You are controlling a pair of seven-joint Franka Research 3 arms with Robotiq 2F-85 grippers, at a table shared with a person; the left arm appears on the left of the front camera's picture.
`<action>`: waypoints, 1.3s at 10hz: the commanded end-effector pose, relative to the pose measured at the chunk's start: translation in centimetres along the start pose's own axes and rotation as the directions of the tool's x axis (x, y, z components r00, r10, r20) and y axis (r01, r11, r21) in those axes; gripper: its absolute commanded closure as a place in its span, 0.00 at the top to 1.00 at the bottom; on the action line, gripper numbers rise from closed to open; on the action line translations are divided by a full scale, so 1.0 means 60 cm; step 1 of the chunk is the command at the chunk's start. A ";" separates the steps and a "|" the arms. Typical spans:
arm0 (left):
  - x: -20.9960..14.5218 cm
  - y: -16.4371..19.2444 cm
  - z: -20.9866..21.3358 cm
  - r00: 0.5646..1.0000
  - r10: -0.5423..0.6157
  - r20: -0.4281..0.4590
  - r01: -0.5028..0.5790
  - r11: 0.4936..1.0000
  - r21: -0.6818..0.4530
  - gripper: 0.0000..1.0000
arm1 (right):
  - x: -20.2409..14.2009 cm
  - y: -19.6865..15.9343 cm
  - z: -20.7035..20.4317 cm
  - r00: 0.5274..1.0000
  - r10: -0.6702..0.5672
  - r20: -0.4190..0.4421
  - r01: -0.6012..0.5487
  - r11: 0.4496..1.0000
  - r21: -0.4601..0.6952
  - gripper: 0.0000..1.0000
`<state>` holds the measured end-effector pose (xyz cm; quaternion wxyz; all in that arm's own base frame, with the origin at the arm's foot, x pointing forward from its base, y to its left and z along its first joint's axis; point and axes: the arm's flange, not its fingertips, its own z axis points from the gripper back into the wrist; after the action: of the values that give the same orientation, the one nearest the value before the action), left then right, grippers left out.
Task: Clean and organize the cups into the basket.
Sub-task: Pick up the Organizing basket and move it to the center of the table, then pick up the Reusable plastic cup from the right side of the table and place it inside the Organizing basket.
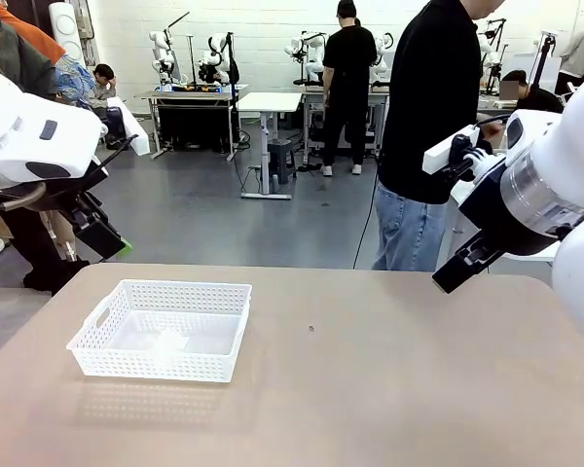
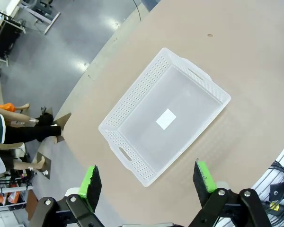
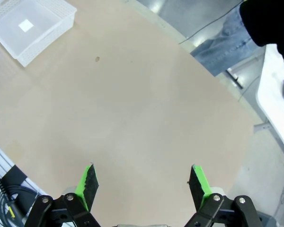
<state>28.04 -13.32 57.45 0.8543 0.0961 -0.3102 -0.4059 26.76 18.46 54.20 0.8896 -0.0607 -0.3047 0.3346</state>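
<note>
The white lattice basket (image 1: 185,289) sits on the left half of the tan table (image 1: 370,389) and holds nothing but a small white label on its floor. The cups are out of view. My left gripper (image 1: 105,239) hangs open in the air above and left of the basket; in its wrist view the gripper (image 2: 149,182) looks down at a slant on the basket (image 2: 135,94), its green pads wide apart. My right gripper (image 1: 459,270) is raised over the table's far right edge, open with nothing between its pads (image 3: 142,182). The basket (image 3: 49,34) is in the top left corner of the right wrist view.
A person in a black top and jeans (image 1: 423,146) stands beyond the table's far right edge, next to a white side table (image 3: 274,99). A small dark speck (image 1: 311,329) marks the middle of the table. Bare tabletop stretches right of the basket.
</note>
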 end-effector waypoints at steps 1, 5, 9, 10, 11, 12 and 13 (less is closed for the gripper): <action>-0.001 0.000 0.005 1.000 0.000 0.003 0.000 1.000 0.003 1.00 | -0.001 0.001 0.005 1.000 0.001 0.004 -0.001 1.000 -0.004 1.00; -0.077 0.172 -0.061 0.778 0.623 -0.079 -0.307 0.267 -0.913 1.00 | -0.111 -0.215 -0.019 0.735 -0.678 -0.008 0.317 0.333 0.888 1.00; -0.194 0.289 -0.144 0.462 0.848 -0.258 -0.453 -0.024 -0.891 1.00 | -0.247 -0.361 -0.085 0.469 -0.863 -0.187 0.269 -0.062 0.961 1.00; -0.236 0.315 -0.153 0.402 0.878 -0.261 -0.503 -0.027 -0.864 1.00 | -0.288 -0.387 -0.093 0.403 -0.893 -0.201 0.273 -0.092 0.958 1.00; -0.270 0.333 -0.141 0.371 0.898 -0.238 -0.564 0.015 -0.826 1.00 | -0.319 -0.399 -0.093 0.362 -0.910 -0.203 0.277 -0.103 0.955 1.00; -0.302 0.349 -0.126 0.344 0.915 -0.212 -0.606 0.044 -0.794 1.00 | -0.345 -0.407 -0.089 0.334 -0.920 -0.205 0.292 -0.106 0.951 1.00; -0.330 0.360 -0.107 0.311 0.931 -0.189 -0.625 0.051 -0.779 1.00 | -0.364 -0.409 -0.086 0.346 -0.910 -0.226 0.343 -0.101 0.934 1.00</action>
<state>37.54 15.82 50.27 0.7966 -0.5487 -0.2518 0.0309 31.14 -14.66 46.71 0.6465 0.7047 -0.2894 -0.0417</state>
